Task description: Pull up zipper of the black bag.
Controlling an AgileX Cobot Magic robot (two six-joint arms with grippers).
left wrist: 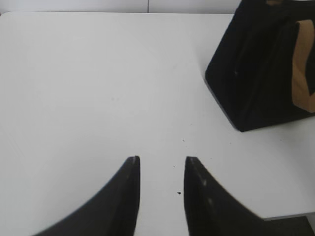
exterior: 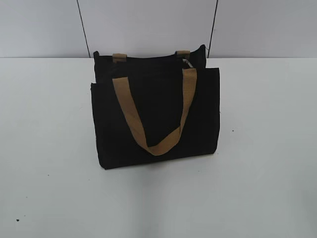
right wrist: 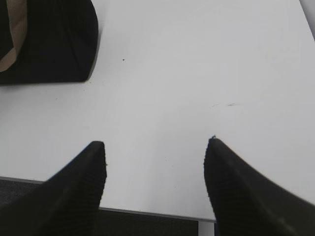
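Note:
The black bag stands upright on the white table, its tan front handle hanging down over the front. The zipper's silver pull ring shows at the top right by the far handle; the zip line itself is hard to make out. The bag also shows at the top right of the left wrist view and the top left of the right wrist view. My left gripper is open and empty above the table, well short of the bag. My right gripper is open and empty near the table's front edge. Neither gripper shows in the exterior view.
The white table spreads around the bag on all sides. A grey wall with dark seams stands behind it. The table's front edge shows under my right gripper. Small dark specks lie on the table.

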